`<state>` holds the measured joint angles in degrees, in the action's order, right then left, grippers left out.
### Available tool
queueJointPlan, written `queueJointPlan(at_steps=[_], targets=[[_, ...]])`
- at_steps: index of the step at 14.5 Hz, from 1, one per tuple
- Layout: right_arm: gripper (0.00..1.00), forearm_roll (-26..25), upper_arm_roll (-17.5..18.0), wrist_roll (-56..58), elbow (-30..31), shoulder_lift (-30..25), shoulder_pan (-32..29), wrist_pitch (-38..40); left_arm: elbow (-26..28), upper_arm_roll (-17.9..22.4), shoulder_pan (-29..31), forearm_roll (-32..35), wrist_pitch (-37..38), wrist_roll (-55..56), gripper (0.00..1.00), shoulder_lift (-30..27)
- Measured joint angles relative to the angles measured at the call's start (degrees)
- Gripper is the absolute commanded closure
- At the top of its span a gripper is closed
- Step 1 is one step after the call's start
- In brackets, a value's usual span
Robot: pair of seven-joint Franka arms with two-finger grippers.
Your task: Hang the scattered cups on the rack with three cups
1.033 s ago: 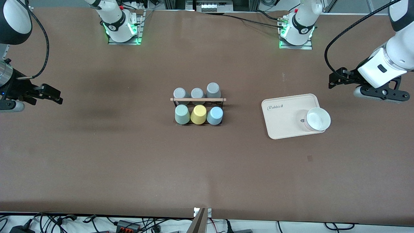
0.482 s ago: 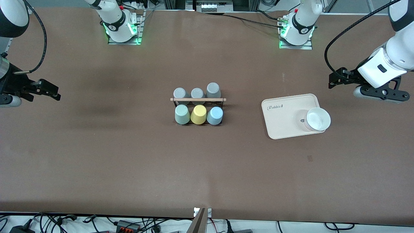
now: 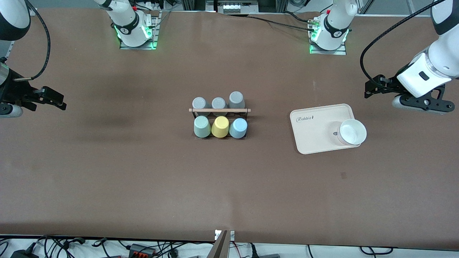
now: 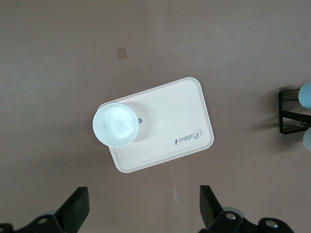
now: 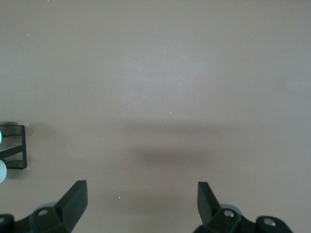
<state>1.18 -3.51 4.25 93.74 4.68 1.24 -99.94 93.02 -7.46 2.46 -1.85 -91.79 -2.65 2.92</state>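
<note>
Both cups, green (image 3: 202, 127) and blue (image 3: 238, 128), are seated on the rack (image 3: 219, 110), so the job looks done. The left hand (image 4: 144, 209) is held wide open and empty near the tray (image 3: 315, 136); the right hand (image 5: 142, 206), likewise open and empty, is parked well apart from the rack.

A matte brown table (image 3: 143, 179) fills the view, with tangled cables (image 3: 53, 247) along its near edge.
</note>
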Motion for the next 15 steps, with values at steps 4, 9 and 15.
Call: queueJointPlan(at_steps=[4, 9, 15], targets=[[0.0, -0.01, 0.01, 0.0, 0.0, -0.55, -0.05, 2.13, 0.0, 0.0, 0.0, 0.0, 0.0, 0.0, 0.0, 0.0], [0.0, -0.01, 0.04, 0.0, 0.01, -1.0, -0.09, 3.04, 0.0, 0.0, 0.0, 0.0, 0.0, 0.0, 0.0, 0.0], [0.0, -0.01, 0.06, 0.0, 0.01, -1.0, -0.09, 3.14, 0.0, -0.02, 0.0, 0.0, 0.0, 0.0, 0.0, 0.0]])
